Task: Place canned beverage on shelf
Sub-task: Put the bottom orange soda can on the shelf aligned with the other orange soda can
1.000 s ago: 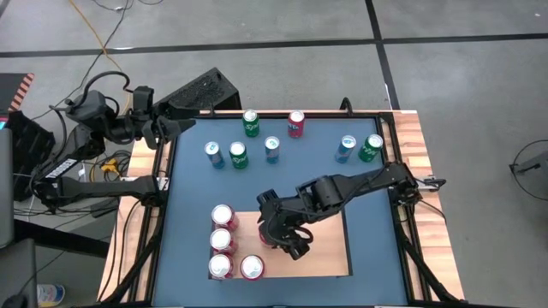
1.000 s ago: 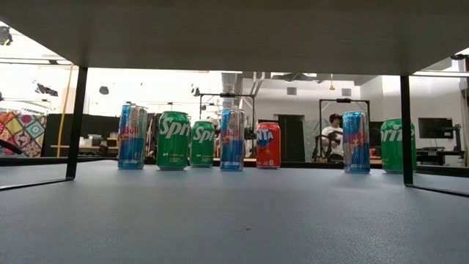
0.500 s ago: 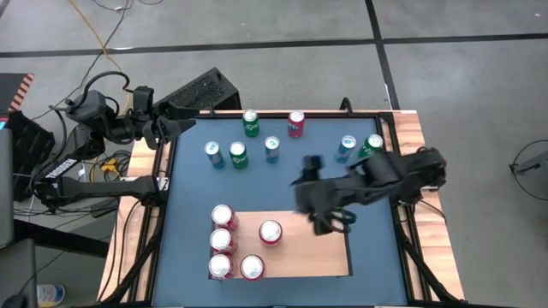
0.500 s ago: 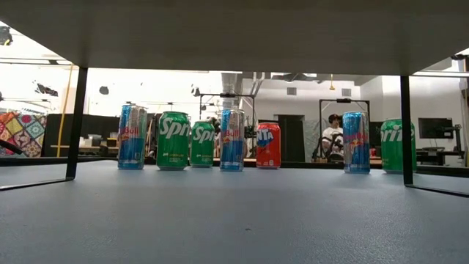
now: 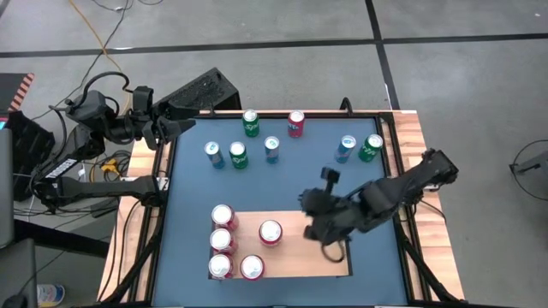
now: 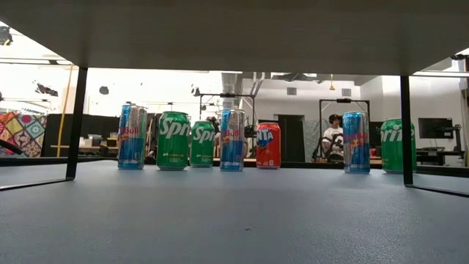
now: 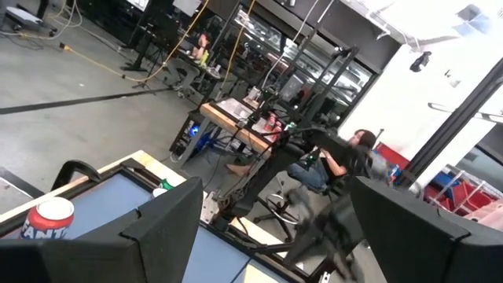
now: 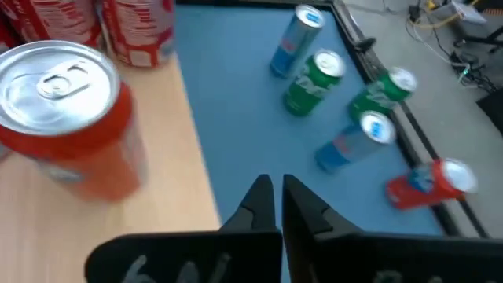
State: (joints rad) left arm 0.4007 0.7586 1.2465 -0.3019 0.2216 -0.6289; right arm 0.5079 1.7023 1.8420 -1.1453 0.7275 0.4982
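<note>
Your right pincer (image 5: 320, 224) hangs clenched and empty just right of the red can (image 5: 271, 232) on the shelf (image 5: 330, 261). Swing it carelessly and you could topple that can. The left pincer (image 5: 175, 126) waits at the bench's (image 5: 193, 197) far left; its grip is open.

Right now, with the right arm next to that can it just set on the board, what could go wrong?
The right hand looks nearly shut and empty, close beside the lone red can on the shelf. A careless swing toward that can might tip it. The four red cans stand tightly grouped at the shelf's edge, so one falling could knock the others. Reaching next for the far cans, some of them fairly close together, the hand could bump a neighbour.
</note>
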